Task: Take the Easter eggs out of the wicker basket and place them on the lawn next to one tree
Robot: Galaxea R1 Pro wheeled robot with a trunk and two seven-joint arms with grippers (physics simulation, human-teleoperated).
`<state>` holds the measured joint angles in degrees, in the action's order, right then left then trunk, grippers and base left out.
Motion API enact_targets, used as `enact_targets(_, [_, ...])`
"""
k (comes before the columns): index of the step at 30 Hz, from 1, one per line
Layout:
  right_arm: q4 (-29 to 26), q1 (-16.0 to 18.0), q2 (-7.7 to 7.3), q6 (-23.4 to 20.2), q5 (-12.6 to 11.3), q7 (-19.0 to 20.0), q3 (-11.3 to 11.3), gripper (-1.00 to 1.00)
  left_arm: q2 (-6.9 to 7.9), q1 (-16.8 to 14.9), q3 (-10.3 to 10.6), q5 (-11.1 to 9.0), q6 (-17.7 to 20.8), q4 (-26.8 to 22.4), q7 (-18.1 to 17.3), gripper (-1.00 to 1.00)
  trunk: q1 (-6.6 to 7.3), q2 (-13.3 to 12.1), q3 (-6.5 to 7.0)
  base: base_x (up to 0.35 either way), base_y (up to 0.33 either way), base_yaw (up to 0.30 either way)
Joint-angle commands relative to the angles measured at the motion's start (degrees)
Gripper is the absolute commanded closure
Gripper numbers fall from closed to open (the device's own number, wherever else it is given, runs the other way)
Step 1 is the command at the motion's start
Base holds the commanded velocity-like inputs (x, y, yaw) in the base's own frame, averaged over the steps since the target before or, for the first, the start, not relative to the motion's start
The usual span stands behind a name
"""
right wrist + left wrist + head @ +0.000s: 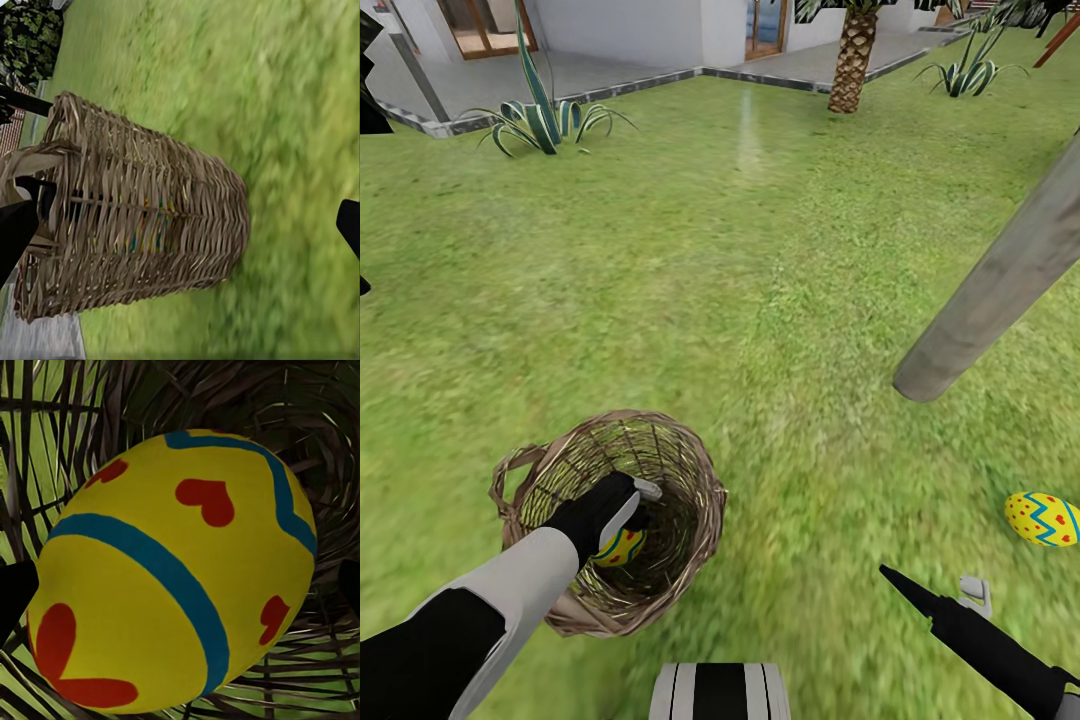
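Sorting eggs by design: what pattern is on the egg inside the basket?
Yellow egg with blue bands and red hearts; clearest in the left wrist view.

Yellow egg point(172, 570) with blue zigzags, red hearts; tan wicker basket point(690, 490); green lawn point(760, 280).

A: Left arm status?
B: Left arm point(480, 610) runs from 7 o'clock up toward centre-left, wrist pitched down, left gripper point(622, 528) low inside the basket point(695, 470). Fingers point(13, 592) sit either side of an egg point(172, 577), spread wide open.
A: Right?
B: Right arm point(1000, 655) enters at 5 o'clock, pointing toward 10 o'clock. Right gripper point(180, 225) spread apart, nothing between.
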<state>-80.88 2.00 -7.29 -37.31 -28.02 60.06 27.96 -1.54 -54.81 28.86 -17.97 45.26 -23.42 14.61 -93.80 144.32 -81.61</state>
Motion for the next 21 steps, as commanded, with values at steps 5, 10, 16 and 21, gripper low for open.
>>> enact_targets(5, [0.0, 0.0, 0.0, -0.4, -0.3, 0.0, 0.0, -1.0, 0.04, 0.0, 0.5, -0.6, 0.2, -0.1, 0.5, -1.0, -0.02, 0.0, -0.26, 0.0, 0.0, 0.0])
enact_targets(10, [0.0, 0.0, 0.0, -0.3, -0.3, -0.1, 0.0, -1.0, 0.04, 0.0, 0.5, -0.6, 0.3, -0.1, 1.3, -1.0, -0.07, 0.1, -0.7, 0.0, 0.0, 0.0])
enact_targets(16, [0.0, 0.0, 0.0, -0.3, -0.3, -0.1, 0.0, -1.0, 0.04, 0.0, 0.5, -0.6, 0.3, -0.1, 4.3, -1.0, -0.07, 0.1, -0.7, 0.0, 0.0, 0.0])
enact_targets(21, [0.0, 0.0, 0.0, -0.3, -0.2, -0.1, 0.0, -1.0, 0.04, 0.0, 0.5, -0.7, 0.4, -0.1, 4.8, -1.0, -0.07, 0.1, -0.7, 0.0, 0.0, 0.0])
